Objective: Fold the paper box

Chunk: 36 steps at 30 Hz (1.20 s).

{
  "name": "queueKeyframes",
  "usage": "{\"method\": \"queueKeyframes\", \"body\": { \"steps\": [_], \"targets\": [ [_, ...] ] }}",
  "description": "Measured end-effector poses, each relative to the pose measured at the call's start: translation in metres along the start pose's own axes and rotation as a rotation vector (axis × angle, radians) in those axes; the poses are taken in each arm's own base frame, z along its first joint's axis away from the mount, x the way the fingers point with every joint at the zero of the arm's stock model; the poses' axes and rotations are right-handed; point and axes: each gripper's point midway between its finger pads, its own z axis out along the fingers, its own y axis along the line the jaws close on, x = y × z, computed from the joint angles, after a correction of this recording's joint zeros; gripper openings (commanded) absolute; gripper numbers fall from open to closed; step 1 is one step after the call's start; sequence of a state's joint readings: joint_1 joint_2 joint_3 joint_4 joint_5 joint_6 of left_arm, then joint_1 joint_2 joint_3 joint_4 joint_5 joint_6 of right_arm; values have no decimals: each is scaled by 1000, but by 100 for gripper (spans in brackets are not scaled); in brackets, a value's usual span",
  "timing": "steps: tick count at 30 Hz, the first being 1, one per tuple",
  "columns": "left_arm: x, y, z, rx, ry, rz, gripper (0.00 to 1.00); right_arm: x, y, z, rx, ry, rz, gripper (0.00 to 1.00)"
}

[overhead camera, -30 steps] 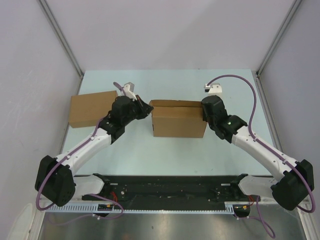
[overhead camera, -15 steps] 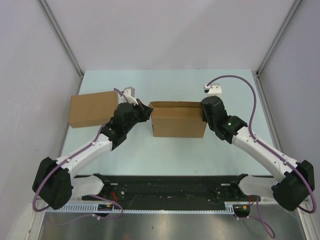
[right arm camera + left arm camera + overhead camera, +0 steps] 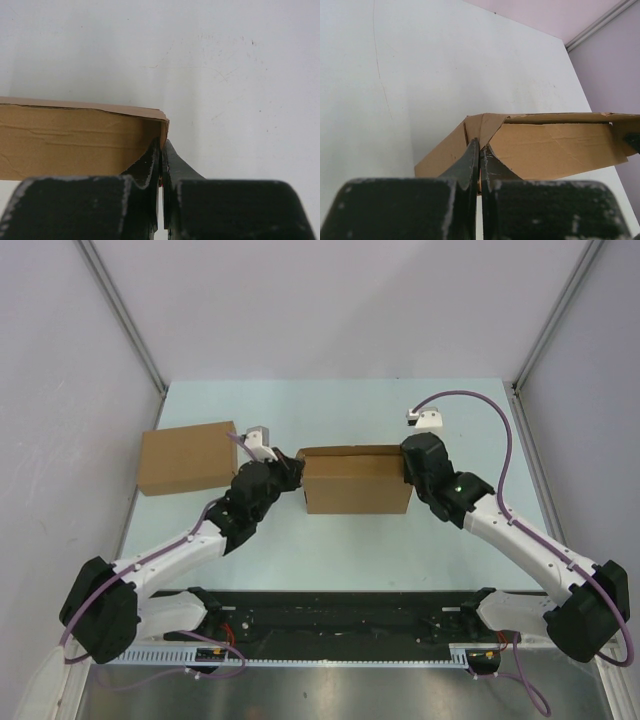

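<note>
The paper box [image 3: 358, 485] is a shallow brown cardboard box in the middle of the table. My left gripper [image 3: 291, 471] is at its left end, shut on the end wall there. In the left wrist view the gripper [image 3: 481, 145] pinches the corner of the box [image 3: 555, 150]. My right gripper [image 3: 408, 466] is at the box's right end, shut on that end wall. In the right wrist view the gripper [image 3: 161, 141] has one finger inside and one outside the wall of the box [image 3: 75, 145].
A second plain brown cardboard box [image 3: 186, 457] sits at the left edge of the table, behind my left arm. Grey walls with metal posts stand on both sides. A black rail runs along the near edge.
My left arm has turned a little, its gripper staying at the box's left end. The right arm and the box have hardly moved.
</note>
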<state>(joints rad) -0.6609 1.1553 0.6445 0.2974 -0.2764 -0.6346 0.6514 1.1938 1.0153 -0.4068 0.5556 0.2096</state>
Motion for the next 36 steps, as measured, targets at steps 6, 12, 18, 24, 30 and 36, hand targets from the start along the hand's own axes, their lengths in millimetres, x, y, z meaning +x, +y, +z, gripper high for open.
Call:
{"method": "queueKeyframes", "body": {
  "steps": [6,12,18,24,30,36],
  "targets": [
    [1,0,-2,-30,-35,22,0,4,0,0,-4,-5,10,0],
    [5,2,-1,-81,-65,60,0,7,0,-1,-20,-21,40,8],
    [6,3,2,-143,-88,104,0,14,2,-2,-56,-7,67,34],
    [5,4,5,-191,-88,130,0,16,5,-8,-99,0,83,53],
    [5,5,7,-214,-84,145,0,17,2,-20,-126,0,86,67],
    [6,5,7,-222,-85,149,0,8,-4,-31,-130,-40,99,56]
  ]
}}
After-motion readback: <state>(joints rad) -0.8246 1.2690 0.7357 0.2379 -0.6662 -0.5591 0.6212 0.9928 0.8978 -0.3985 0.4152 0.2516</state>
